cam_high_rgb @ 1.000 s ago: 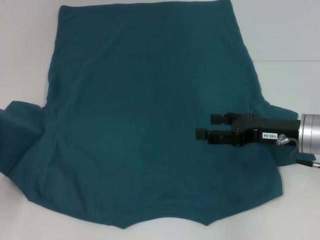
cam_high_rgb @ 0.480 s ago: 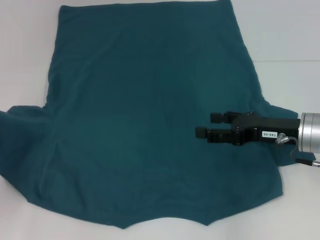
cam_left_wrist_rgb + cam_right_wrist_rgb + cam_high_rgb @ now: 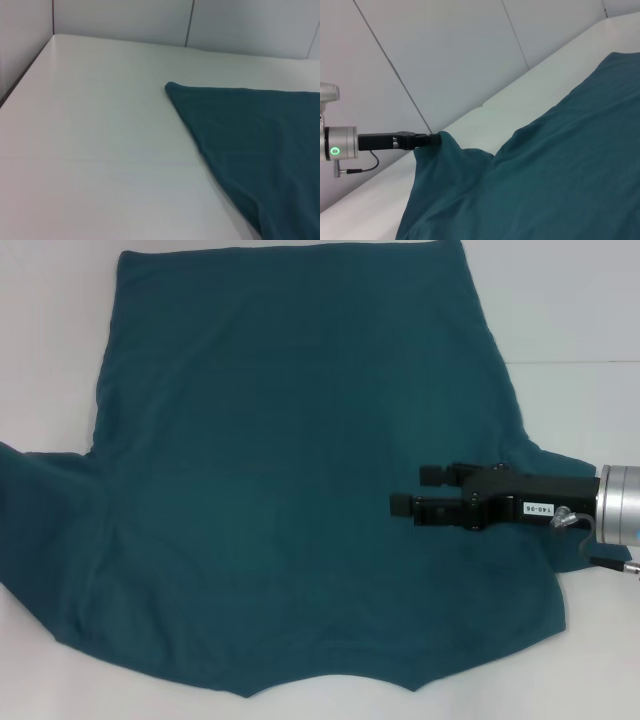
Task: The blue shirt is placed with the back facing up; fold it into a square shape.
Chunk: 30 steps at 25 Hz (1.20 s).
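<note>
White table (image 3: 590,300) carries the blue shirt (image 3: 300,490); left gripper (image 3: 436,140), pinching its sleeve, should lift smoothly inward, while right gripper (image 3: 412,492) hovers, fingers parted, empty

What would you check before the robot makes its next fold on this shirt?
1. Left gripper grips the left sleeve: ok, jaws closed on its lifted tip.
2. Right gripper free: ok, jaws open, nothing held, over the shirt's right side.
3. Blue shirt back up and spread: ok, plain side showing, body smooth.
4. Right sleeve laid flat: cannot tell, the arm hides most of it.
</note>
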Tool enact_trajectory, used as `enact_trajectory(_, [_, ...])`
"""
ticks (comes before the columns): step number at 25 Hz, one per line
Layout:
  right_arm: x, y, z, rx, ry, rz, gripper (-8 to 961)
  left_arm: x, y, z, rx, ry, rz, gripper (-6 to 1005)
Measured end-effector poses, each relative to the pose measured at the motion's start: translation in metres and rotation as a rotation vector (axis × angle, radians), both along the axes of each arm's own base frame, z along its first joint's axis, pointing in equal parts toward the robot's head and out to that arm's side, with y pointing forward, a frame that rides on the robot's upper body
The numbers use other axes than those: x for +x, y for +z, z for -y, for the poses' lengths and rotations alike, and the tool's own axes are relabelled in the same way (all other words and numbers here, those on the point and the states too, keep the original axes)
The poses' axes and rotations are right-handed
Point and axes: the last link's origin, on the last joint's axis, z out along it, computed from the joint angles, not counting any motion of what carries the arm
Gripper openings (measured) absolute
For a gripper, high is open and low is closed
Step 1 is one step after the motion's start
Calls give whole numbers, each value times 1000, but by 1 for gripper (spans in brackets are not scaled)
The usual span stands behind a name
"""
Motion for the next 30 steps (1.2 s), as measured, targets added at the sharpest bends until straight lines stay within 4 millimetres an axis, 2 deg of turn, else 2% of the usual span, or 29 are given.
enact_trajectory(3, [0,0,0,-1,2,1,910,3,-3,0,-11,-9,9,2])
enact_trajectory(8, [0,0,0,-3,2,0,910,12,-8,12,-64,-54,76,3])
enact_trajectory(16, [1,-1,2,-7,1,0,910,43,-10,29,-206,-182,221,3])
enact_trajectory(25, [2,-3,4,-13,5,0,910,71,-30,20,-275,-253,316,2])
enact_trajectory(30, [3,-4,5,-14,14,7,910,84,-60,9,-329,-257,403,2])
